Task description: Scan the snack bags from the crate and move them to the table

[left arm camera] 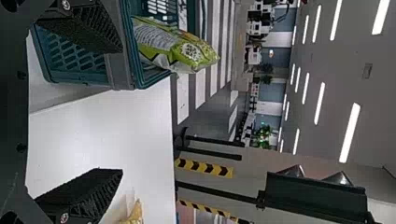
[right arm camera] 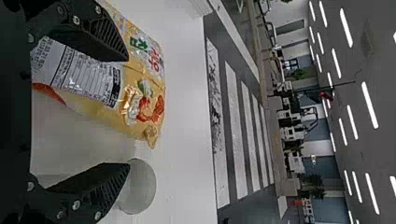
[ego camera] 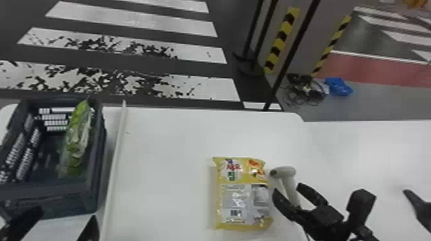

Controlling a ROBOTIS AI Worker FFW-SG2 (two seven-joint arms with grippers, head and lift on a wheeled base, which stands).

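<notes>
Your yellow bag [ego camera: 242, 195] is out, label up beside the scanner [ego camera: 283, 172], nearer you than the counter's [ego camera: 166, 147] far right corner; whether it's scanned, you can't tell. The green bag [ego camera: 76, 141] is left to do, in the crate [ego camera: 51, 189] at the far left corner. Your left pincer [left arm camera: 120, 111] and right pincer [right arm camera: 128, 112] both gape, empty.

The yellow bag [ego camera: 235, 205] is glossy plastic, the table [ego camera: 166, 153] smooth.

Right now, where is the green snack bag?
In the head view, the green snack bag is on the robot's left, inside the crate, beside the crate's right wall.
</notes>
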